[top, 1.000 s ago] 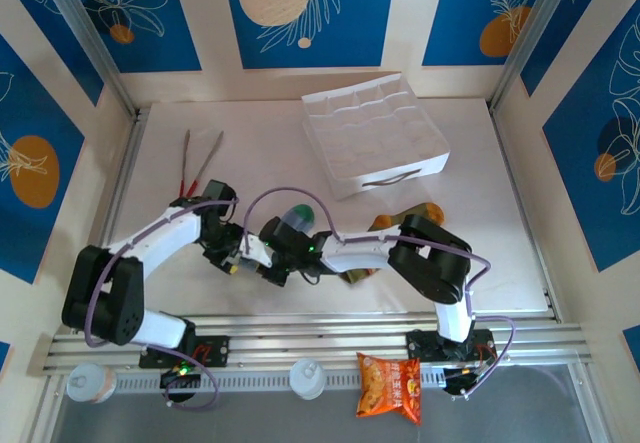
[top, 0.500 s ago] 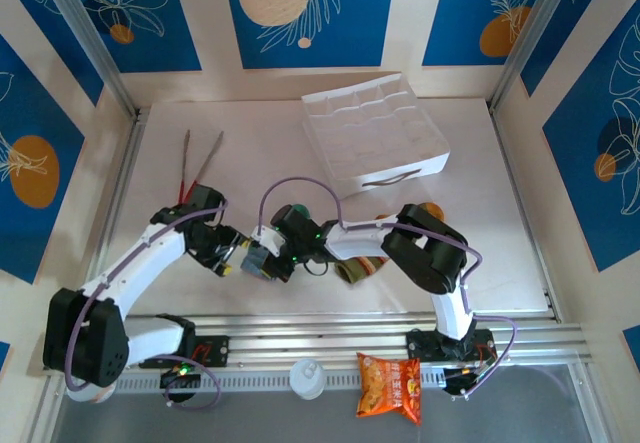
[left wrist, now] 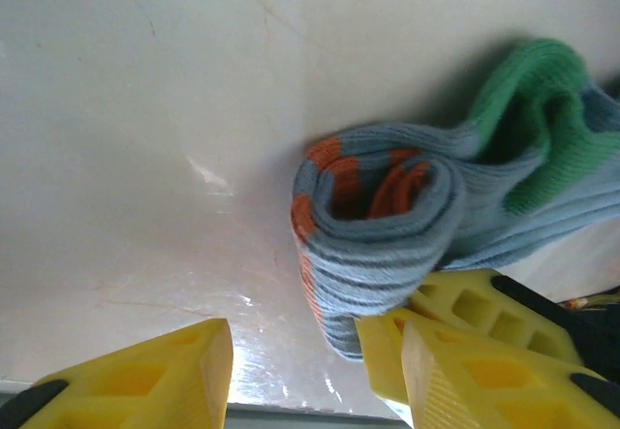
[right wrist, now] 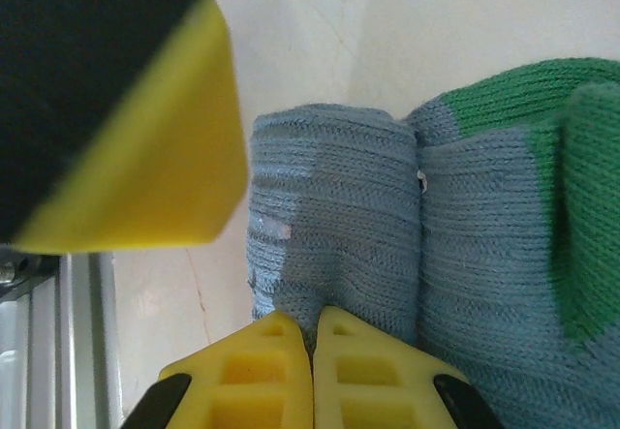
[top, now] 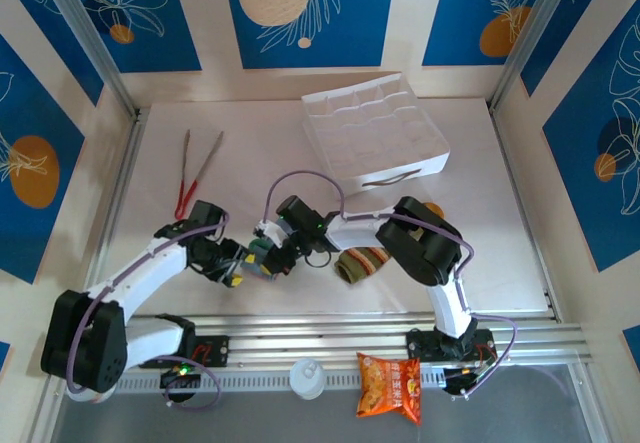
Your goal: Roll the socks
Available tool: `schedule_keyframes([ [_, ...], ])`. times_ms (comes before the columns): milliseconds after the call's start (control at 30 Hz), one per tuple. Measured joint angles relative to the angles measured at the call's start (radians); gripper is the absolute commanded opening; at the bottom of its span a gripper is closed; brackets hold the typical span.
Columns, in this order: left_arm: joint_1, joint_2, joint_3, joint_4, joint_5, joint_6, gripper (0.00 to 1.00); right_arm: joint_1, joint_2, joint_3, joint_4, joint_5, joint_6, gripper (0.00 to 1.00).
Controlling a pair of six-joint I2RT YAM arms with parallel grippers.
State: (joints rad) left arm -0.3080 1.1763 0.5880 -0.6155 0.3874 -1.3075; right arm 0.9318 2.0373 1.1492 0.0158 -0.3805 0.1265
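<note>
no text can be read
the orange snack packet [top: 390,386] by the near rail carries some printing, too small and blurred to make out.

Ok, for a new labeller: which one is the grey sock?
From the white tray, come nearer and slightly left. The grey sock is there in my right gripper, partly rolled; green toe and orange cuff set it apart from the olive striped sock on its right.
</note>
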Motion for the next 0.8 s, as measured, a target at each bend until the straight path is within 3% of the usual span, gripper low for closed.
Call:
schedule_keyframes([
  [200, -0.006, 0.089, -0.006, 0.094, 0.025, -0.003, 0.5, -0.037, 0.039, 0.021, 0.001, -0.116, 0.019, 0.0],
  [400, -0.014, 0.155, -0.01, 0.127, 0.024, -0.002, 0.41, -0.067, 0.064, 0.04, -0.008, -0.189, 0.037, 0.0],
  [533, -0.016, 0.187, -0.01, 0.152, 0.034, -0.025, 0.22, -0.068, 0.064, 0.05, -0.027, -0.196, 0.026, 0.17],
  [633, -0.018, 0.219, 0.012, 0.141, 0.053, -0.053, 0.14, -0.05, 0.026, 0.022, -0.023, -0.154, -0.01, 0.3],
  [800, -0.031, 0.266, 0.024, 0.134, 0.106, -0.114, 0.1, 0.021, -0.138, -0.139, 0.047, 0.05, -0.102, 0.4],
])
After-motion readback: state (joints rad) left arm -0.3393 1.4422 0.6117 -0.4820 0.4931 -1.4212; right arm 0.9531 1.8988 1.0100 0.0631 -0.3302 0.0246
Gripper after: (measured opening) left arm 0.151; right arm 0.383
